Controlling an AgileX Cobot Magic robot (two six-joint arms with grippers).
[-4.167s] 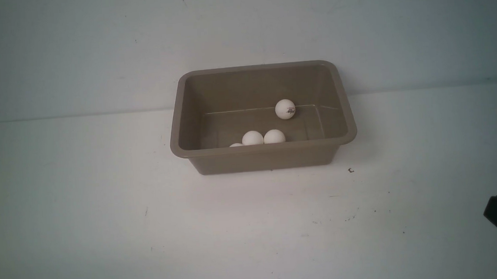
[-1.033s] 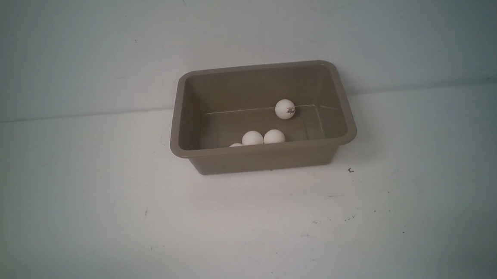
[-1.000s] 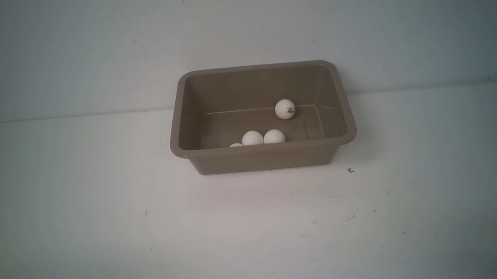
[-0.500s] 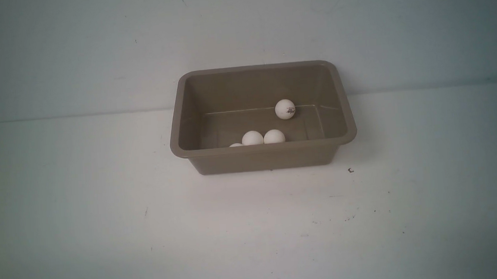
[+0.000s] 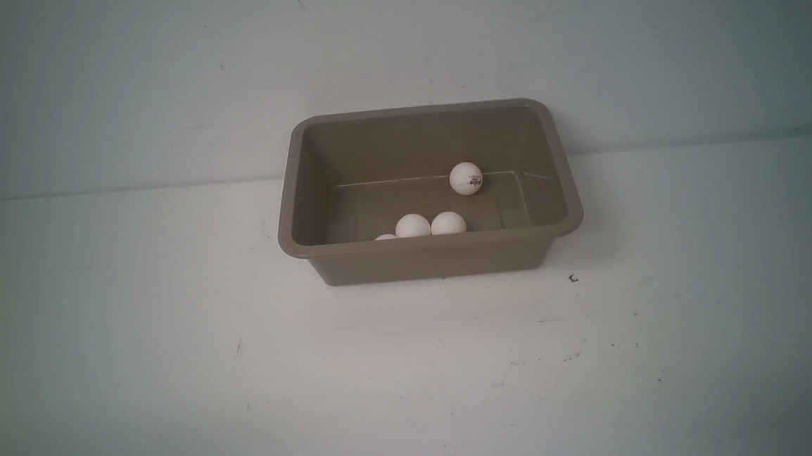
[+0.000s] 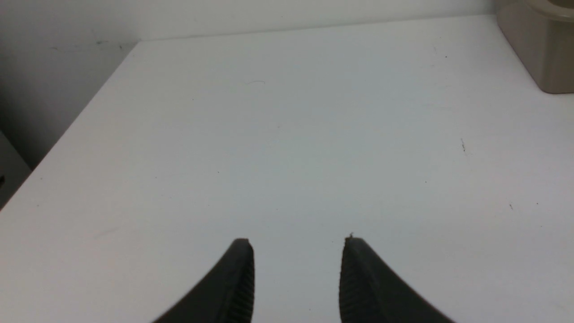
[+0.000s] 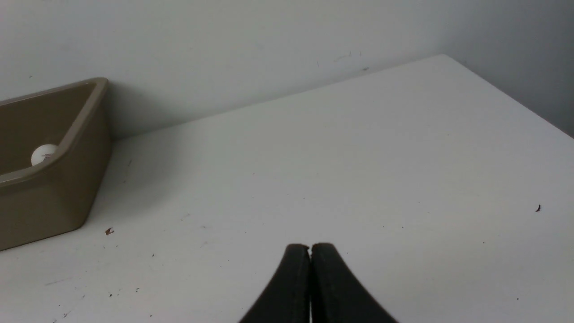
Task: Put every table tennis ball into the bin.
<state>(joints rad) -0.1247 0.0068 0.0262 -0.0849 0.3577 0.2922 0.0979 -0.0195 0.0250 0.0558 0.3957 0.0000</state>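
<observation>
Front view shows all four table tennis balls (image 5: 413, 225) resting inside the bin (image 5: 432, 254) on the desk (image 5: 175, 376); job looks finished, so the left gripper (image 6: 298, 244) hangs with jaws spread and empty, the right gripper (image 7: 310, 246) with jaws pressed together.

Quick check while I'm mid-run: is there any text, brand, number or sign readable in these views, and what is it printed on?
Ball by the far wall of the bin: small dark logo, too blurred to read; faint print also shows in the right wrist view, unreadable.
Two front balls and the one peeking over the rim: no print visible.
Bin, table: no text, only specks and scuffs.
</observation>
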